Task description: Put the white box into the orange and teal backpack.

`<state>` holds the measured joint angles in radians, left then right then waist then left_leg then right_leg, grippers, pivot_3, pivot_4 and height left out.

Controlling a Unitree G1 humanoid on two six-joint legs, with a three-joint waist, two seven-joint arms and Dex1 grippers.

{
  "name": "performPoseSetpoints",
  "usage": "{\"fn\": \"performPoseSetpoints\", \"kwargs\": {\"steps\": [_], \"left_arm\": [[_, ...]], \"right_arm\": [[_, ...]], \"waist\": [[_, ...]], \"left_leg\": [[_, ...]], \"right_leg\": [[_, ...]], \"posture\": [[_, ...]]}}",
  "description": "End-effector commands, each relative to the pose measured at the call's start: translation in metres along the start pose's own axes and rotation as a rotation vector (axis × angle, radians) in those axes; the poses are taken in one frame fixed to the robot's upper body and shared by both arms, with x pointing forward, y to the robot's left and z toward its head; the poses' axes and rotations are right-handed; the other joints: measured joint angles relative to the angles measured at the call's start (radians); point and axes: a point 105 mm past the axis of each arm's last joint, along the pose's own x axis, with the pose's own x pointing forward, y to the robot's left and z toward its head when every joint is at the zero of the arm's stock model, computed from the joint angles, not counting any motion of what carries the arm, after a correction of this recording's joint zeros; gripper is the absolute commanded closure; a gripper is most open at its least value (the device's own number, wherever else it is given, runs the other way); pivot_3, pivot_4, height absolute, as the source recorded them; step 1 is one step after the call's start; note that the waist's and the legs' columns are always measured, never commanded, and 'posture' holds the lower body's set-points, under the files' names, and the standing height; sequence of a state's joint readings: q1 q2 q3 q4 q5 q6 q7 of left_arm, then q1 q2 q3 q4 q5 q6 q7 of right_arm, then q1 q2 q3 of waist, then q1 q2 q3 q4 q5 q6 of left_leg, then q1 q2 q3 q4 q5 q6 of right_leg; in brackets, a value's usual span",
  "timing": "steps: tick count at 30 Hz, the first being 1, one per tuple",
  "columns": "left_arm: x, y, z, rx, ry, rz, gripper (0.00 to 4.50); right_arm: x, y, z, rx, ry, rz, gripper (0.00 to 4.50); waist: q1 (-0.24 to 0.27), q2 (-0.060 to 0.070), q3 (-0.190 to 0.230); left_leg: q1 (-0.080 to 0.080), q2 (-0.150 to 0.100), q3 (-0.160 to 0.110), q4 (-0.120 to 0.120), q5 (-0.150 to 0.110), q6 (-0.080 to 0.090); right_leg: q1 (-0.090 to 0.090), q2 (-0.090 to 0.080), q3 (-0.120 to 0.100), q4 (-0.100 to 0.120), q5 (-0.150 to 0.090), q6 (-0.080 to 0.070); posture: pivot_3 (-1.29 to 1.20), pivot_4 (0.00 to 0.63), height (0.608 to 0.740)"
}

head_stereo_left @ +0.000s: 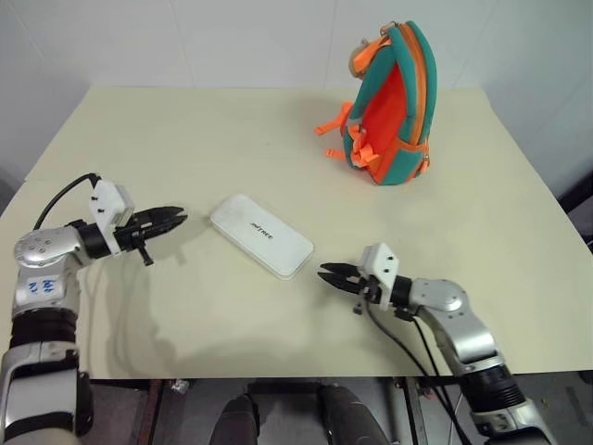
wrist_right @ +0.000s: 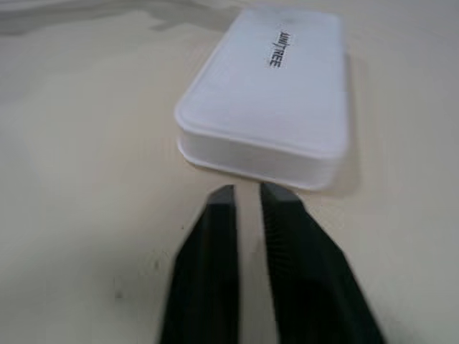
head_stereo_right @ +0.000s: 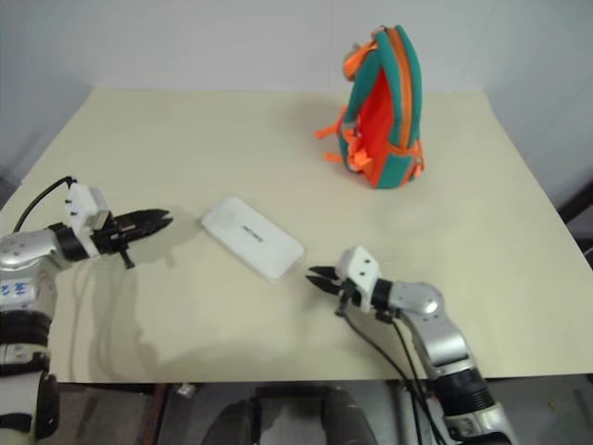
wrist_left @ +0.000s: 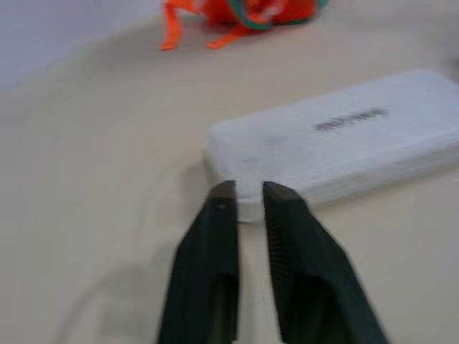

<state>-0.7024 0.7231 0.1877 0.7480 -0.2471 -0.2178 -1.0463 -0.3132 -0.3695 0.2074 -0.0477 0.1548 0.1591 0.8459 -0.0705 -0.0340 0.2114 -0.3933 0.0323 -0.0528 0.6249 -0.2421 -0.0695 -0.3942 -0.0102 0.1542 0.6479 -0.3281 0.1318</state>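
Apparently, my left gripper (head_stereo_left: 176,219) and right gripper (head_stereo_left: 328,272), fingers apart with nothing between them, flanked the flat glossy white box (head_stereo_left: 260,235) endwise, ready to clamp it.

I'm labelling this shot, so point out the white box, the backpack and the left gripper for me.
white box (head_stereo_left: 260,235), left eye view, middle of its lid by the lettering.
orange and teal backpack (head_stereo_left: 382,111), left eye view, orange front panel.
left gripper (head_stereo_left: 179,217), left eye view, at its open fingertips.
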Motion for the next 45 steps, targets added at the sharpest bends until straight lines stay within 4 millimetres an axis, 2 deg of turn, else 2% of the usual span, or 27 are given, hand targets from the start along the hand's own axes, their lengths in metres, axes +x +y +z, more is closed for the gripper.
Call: {"fn": "performPoseSetpoints", "kwargs": {"steps": [1, 5, 9, 15, 18, 27, 34, 45], "left_arm": [[0.017, 0.018, 0.000, 0.029, 0.003, 0.131, 4.47], [0.041, 0.018, -0.006, -0.014, 0.013, 0.174, 4.47], [0.061, 0.008, -0.015, -0.068, 0.031, 0.162, 4.47], [0.071, -0.007, -0.022, -0.107, 0.040, 0.098, 4.47], [0.068, -0.017, -0.030, -0.133, 0.048, 0.042, 4.47], [0.051, -0.051, -0.032, -0.197, -0.029, -0.188, 4.47], [0.038, -0.073, -0.035, -0.215, -0.043, -0.248, 4.47], [0.034, -0.126, -0.030, -0.270, -0.048, -0.374, 4.47]], "right_arm": [[0.010, -0.002, 0.007, -0.026, 0.017, -0.041, 4.49], [0.021, 0.000, 0.009, -0.028, 0.035, -0.058, 4.49], [0.023, 0.001, 0.010, -0.022, 0.038, -0.065, 4.49], [0.024, 0.001, 0.012, -0.020, 0.038, -0.066, 4.49], [0.024, -0.001, 0.012, -0.023, 0.035, -0.068, 4.49], [0.014, -0.004, 0.016, -0.021, 0.011, -0.029, 4.49], [-0.010, -0.009, 0.013, -0.022, 0.023, 0.031, 4.49], [-0.052, -0.022, 0.006, -0.005, 0.075, 0.069, 4.49]], "waist": [[0.003, 0.000, 0.000], [0.009, -0.001, 0.000], [0.012, -0.001, 0.000], [0.012, -0.001, -0.001], [0.013, -0.001, -0.001], [0.015, -0.001, -0.001], [0.017, -0.001, -0.001], [0.014, -0.001, -0.001]], "left_leg": [[0.000, 0.000, 0.000, 0.001, 0.000, 0.000], [-0.006, -0.001, -0.002, 0.004, 0.000, 0.000], [-0.013, -0.001, -0.002, 0.004, 0.000, 0.000], [-0.014, -0.001, -0.002, 0.004, 0.002, -0.002], [-0.013, -0.001, -0.002, 0.005, 0.002, -0.002], [-0.013, -0.001, -0.002, 0.005, 0.003, -0.002], [-0.013, -0.002, -0.004, 0.005, 0.003, -0.002], [-0.013, -0.001, -0.004, 0.005, 0.003, -0.002]], "right_leg": [[0.000, 0.000, 0.000, 0.000, 0.000, 0.000], [-0.004, 0.000, -0.001, 0.001, 0.001, 0.001], [-0.013, 0.000, -0.001, 0.006, 0.001, 0.001], [-0.015, 0.001, -0.001, 0.009, 0.001, 0.001], [-0.015, 0.001, -0.001, 0.010, 0.001, 0.001], [-0.015, 0.000, -0.001, 0.011, 0.001, 0.001], [-0.013, 0.000, -0.002, 0.010, 0.001, 0.001], [-0.013, 0.000, -0.002, 0.010, 0.001, 0.001]], "posture": [[0.00, 0.150, 0.740], [0.00, 0.150, 0.740], [0.00, 0.150, 0.740], [0.00, 0.150, 0.740], [0.00, 0.150, 0.740], [0.00, 0.150, 0.740], [0.00, 0.150, 0.740], [0.00, 0.150, 0.740]]}}
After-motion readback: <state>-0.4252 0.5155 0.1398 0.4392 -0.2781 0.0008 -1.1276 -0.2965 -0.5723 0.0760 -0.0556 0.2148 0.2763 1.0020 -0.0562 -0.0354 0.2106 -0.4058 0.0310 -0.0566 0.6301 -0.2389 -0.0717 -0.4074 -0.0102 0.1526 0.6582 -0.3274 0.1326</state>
